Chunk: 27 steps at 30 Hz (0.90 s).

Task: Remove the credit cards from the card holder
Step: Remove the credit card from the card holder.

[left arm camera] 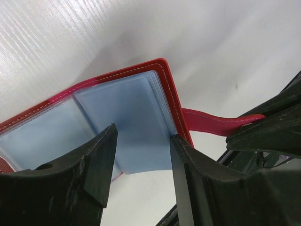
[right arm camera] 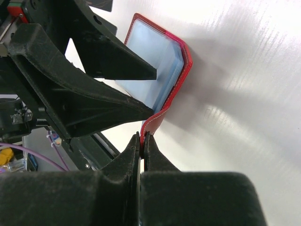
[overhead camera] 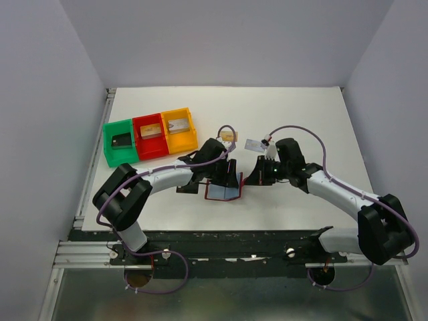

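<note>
The left gripper [left arm camera: 141, 162] has its jaws spread, and the light blue pockets of the open holder [left arm camera: 127, 103] reach in between their tips; I cannot tell whether they touch. Just right of those jaws, the red tab [left arm camera: 211, 123] runs into the right gripper [right arm camera: 142, 141], whose jaws are pressed together, pinching it. Beyond both pairs of jaws, a gold card [overhead camera: 229, 137] and a silver card [overhead camera: 253, 144] lie on the table [overhead camera: 301, 114].
</note>
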Each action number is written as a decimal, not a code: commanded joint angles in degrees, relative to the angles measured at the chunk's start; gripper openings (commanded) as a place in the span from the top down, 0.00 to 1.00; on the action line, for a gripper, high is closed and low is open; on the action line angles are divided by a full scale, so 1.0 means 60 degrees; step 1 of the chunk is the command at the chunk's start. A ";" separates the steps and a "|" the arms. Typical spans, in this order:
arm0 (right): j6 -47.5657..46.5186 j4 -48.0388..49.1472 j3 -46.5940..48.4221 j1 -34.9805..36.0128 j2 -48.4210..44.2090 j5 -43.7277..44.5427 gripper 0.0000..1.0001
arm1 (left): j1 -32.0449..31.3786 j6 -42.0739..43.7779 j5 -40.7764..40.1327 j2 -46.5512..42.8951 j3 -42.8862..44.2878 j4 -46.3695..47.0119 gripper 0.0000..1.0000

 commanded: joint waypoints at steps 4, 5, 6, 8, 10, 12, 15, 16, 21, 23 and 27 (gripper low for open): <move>0.0017 0.0214 0.0424 -0.0014 -0.0021 -0.0442 1.00 | -0.0095 0.0167 -0.0007 -0.0196 0.0214 -0.0003 0.37; 0.0031 0.0214 0.0439 -0.0014 -0.0006 -0.0442 1.00 | -0.0110 0.0182 -0.0007 -0.0196 0.0229 -0.0003 0.37; 0.0017 0.0214 0.0454 -0.0029 0.0008 -0.0457 0.99 | -0.0110 0.0167 0.0007 -0.0196 0.0200 -0.0018 0.37; 0.0031 0.0199 0.0468 -0.0029 0.0023 -0.0471 1.00 | -0.0124 0.0167 -0.0007 -0.0196 0.0200 -0.0003 0.36; 0.0017 0.0199 0.0483 -0.0015 0.0038 -0.0471 1.00 | -0.0110 0.0167 -0.0007 -0.0210 0.0170 0.0026 0.35; 0.0017 0.0155 0.0483 -0.0029 0.0067 -0.0471 1.00 | -0.0110 0.0153 -0.0080 -0.0313 0.0112 0.0084 0.33; 0.0002 0.0170 0.0468 -0.0029 0.0082 -0.0471 1.00 | -0.0110 0.0138 -0.0197 -0.0401 0.0082 0.0070 0.32; 0.0002 0.0170 0.0468 -0.0029 0.0096 -0.0471 1.00 | -0.0110 0.0138 -0.0197 -0.0416 0.0082 0.0084 0.31; 0.0002 0.0126 0.0454 -0.0014 0.0097 -0.0457 1.00 | -0.0110 0.0051 -0.0270 -0.0591 -0.0049 0.0187 0.23; -0.0013 0.0140 0.0454 -0.0029 0.0082 -0.0457 1.00 | -0.0110 0.0050 -0.0344 -0.0664 -0.0093 0.0187 0.01; 0.0016 0.0140 0.0454 -0.0044 0.0082 -0.0486 1.00 | -0.0124 0.0021 -0.0446 -0.0709 -0.0079 0.0114 0.01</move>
